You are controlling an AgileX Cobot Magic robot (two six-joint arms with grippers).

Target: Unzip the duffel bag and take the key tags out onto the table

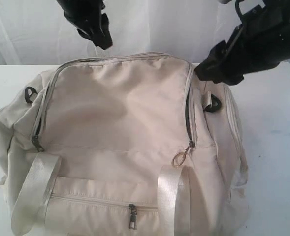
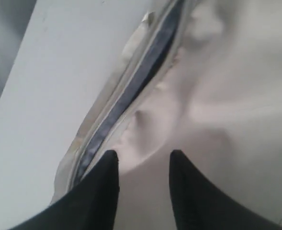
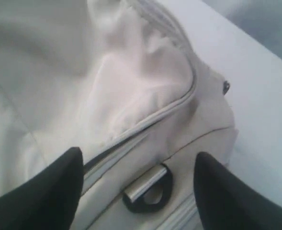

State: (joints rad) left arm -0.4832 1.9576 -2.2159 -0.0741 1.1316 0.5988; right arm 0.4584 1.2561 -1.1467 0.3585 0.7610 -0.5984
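Note:
The cream duffel bag (image 1: 120,113) lies on the white table (image 1: 277,147) and fills most of the exterior view. Its top zip gapes dark along the right side (image 1: 188,113), with a ringed silver pull (image 1: 182,155) at the lower end. My left gripper (image 1: 104,43) hovers over the bag's back edge. In the left wrist view it (image 2: 143,158) is open and empty above the fabric, beside a dark zip slit (image 2: 131,91). My right gripper (image 1: 205,73) hangs over the bag's back right corner. There it (image 3: 138,160) stands wide open above a black D-ring (image 3: 148,189). The key tags are hidden.
A second zip pull (image 1: 37,142) sits at the flap's left end and a front pocket pull (image 1: 132,216) lower down. Two pale webbing straps (image 1: 34,189) hang over the front. Another D-ring (image 1: 30,93) is on the left end. A white curtain hangs behind.

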